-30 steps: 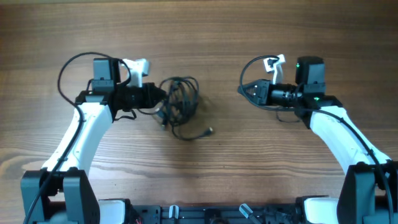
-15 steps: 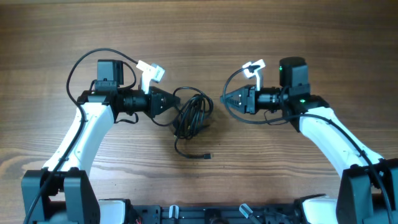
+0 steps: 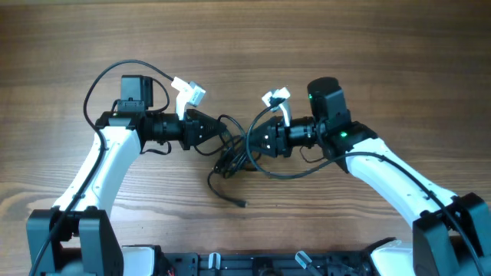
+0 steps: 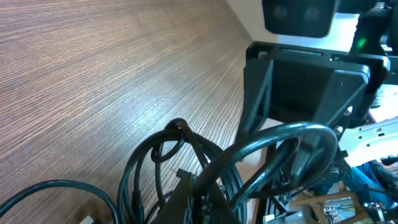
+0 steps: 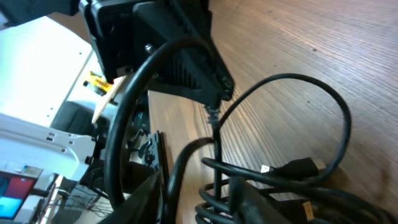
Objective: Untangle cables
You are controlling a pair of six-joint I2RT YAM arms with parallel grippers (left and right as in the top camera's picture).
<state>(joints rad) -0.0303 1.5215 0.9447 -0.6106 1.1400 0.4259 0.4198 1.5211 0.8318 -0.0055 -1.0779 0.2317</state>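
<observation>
wood table (image 3: 368, 46), cables (image 3: 230, 159) bunched mid-table well inside its edges, left hand (image 3: 213, 130) gripping them, right hand (image 3: 255, 140) alongside, grip unclear

From overhead, the cables (image 3: 234, 157) merge into one dark knot, too tangled to count. Part of it lies under the left gripper (image 3: 221, 133) and right gripper (image 3: 251, 142), and neither jaw gap shows. Both wrist views cut the loops off at the bottom edge, and the fingers (image 4: 198, 200) there are dark and blurred.
</observation>
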